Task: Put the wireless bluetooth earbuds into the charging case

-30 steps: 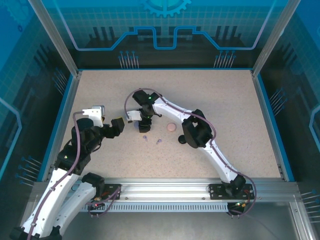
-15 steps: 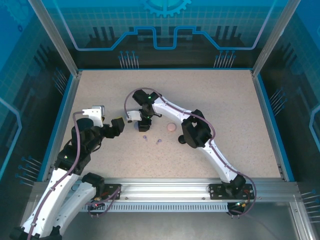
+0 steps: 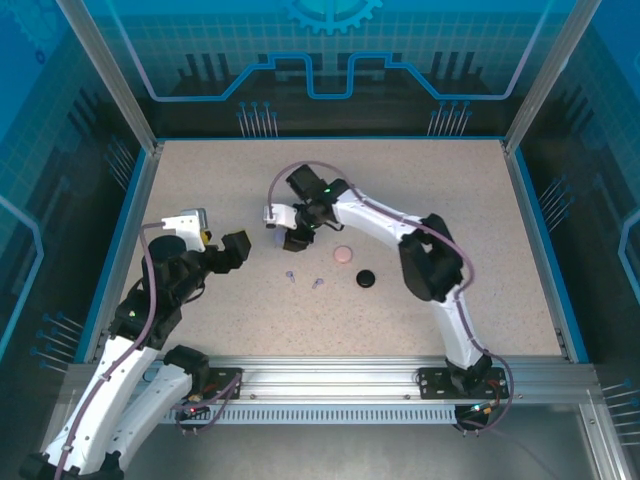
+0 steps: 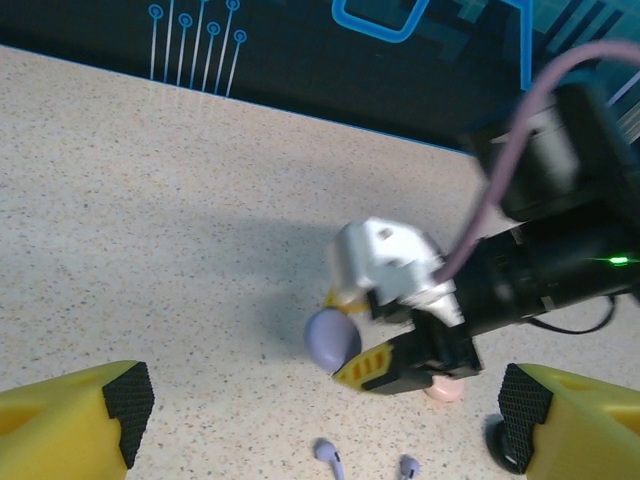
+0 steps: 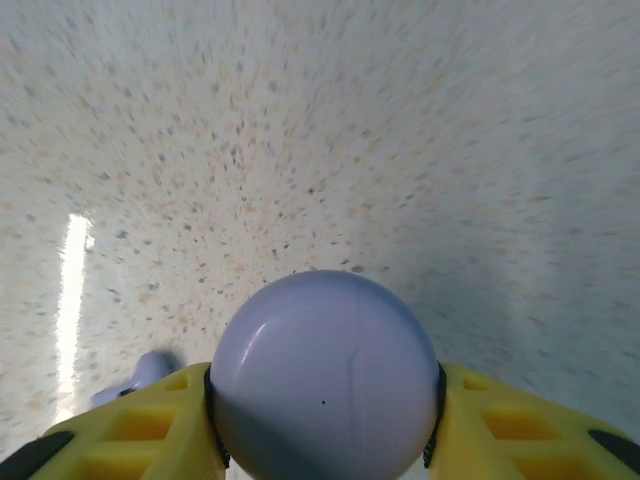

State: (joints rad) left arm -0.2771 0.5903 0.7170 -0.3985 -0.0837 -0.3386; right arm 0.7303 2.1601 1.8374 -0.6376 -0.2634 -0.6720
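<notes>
- The right gripper (image 3: 291,240) is clamped on the lilac charging case (image 5: 325,400). Its yellow fingers (image 5: 500,430) press the round shell from both sides, and a smooth side faces the wrist camera.
- A second ago those jaws stood much wider and sat lower over the table (image 3: 450,190). They have since closed, and the arm has drawn back and up. The case now looks to hang clear of the surface, left of the pink disc (image 3: 343,254) and slightly farther from the bases.
- The right elbow has swung away too, so the black disc (image 3: 366,279), just near-right of the pink disc, now lies uncovered.
- The two lilac earbuds (image 3: 290,274) lie loose to the near-left of the pink disc, almost under the held case.
- The left gripper (image 3: 235,250) hovers farther left of the pink disc. Its jaws are spread wide and empty, and have eased open a touch more.
- My reading is that the case is secured but not yet opened. The lid must come up before a bud goes in, and the open left gripper is placed for either job.
</notes>
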